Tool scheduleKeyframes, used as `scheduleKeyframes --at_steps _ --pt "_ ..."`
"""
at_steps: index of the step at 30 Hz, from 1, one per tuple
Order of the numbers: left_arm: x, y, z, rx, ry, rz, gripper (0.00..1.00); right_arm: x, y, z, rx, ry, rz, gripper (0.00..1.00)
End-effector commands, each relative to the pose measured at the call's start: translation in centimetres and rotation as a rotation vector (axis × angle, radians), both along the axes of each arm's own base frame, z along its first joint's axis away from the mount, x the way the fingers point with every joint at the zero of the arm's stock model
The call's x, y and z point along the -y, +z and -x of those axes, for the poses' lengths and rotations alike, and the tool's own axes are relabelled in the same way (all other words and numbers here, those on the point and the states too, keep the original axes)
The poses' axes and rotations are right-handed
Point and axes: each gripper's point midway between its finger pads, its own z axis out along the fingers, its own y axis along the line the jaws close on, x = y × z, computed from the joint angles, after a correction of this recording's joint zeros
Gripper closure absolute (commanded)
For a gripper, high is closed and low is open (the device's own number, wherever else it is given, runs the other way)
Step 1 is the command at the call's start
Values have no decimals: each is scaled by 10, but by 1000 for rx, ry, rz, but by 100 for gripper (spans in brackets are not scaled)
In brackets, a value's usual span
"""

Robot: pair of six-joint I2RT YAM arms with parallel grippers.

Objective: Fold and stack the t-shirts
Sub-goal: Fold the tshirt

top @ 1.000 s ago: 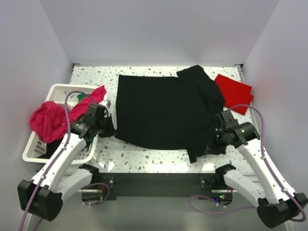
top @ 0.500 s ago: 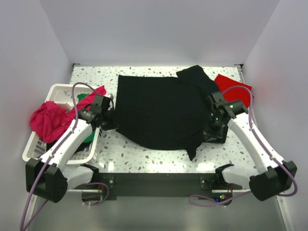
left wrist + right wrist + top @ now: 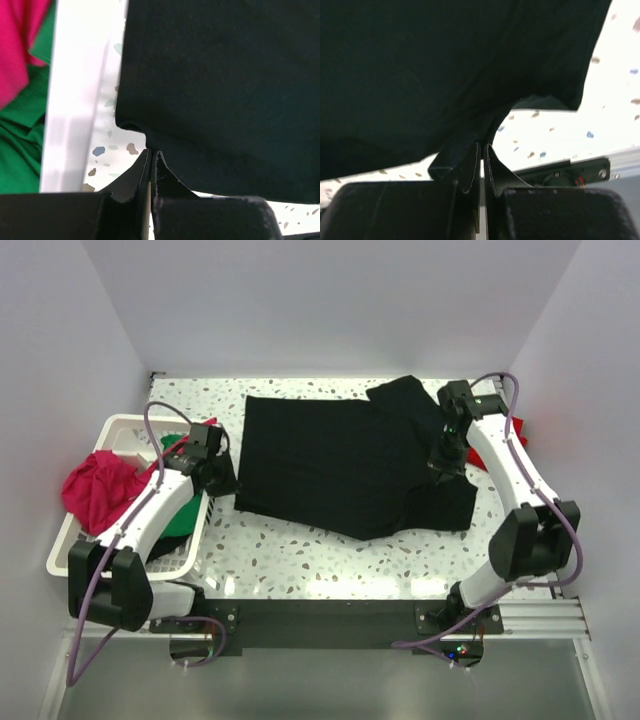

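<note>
The large black t-shirt (image 3: 340, 460) lies spread on the speckled table, its lower part folded up. My left gripper (image 3: 222, 478) is shut on its left edge, pinching the black cloth (image 3: 210, 90) at the fingertips. My right gripper (image 3: 446, 462) is shut on the black shirt's right side, cloth (image 3: 445, 65) hanging from its fingertips. A red t-shirt (image 3: 510, 435) lies at the far right, mostly hidden behind my right arm. A magenta-pink shirt (image 3: 95, 490) hangs over the basket's left rim, and a green one (image 3: 180, 515) lies inside.
The white slatted laundry basket (image 3: 125, 430) stands at the left, its rim (image 3: 75, 100) close beside my left gripper. Side walls enclose the table left and right. The table's front edge runs below the shirt.
Both grippers have moved away from the near edge toward the back, carrying the black shirt's lower hem up over its body. The right arm now covers most of the red shirt.
</note>
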Motion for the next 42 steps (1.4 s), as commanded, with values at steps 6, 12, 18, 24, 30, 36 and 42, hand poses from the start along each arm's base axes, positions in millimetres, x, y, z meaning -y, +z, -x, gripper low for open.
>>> scheduleKeyframes --at_steps 6,12,18,24,30,36,42 --pt "-9 20 -44 110 45 4 100 25 20 -88 143 3 32 100" --pt "-8 17 -69 134 45 12 100 32 24 -135 188 0 33 100" --pt "-7 16 -89 148 38 -5 100 40 15 -167 196 3 46 100" --pt "-11 6 -104 128 36 -40 100 48 4 -179 180 0 61 100" --pt "-16 1 -113 113 51 -75 100 48 -3 -184 175 -3 60 100" --pt "-9 4 -122 138 30 -56 65 42 -2 -197 202 11 15 87" --pt "15 19 -135 205 -44 -28 38 61 1 -192 211 -56 -46 23"
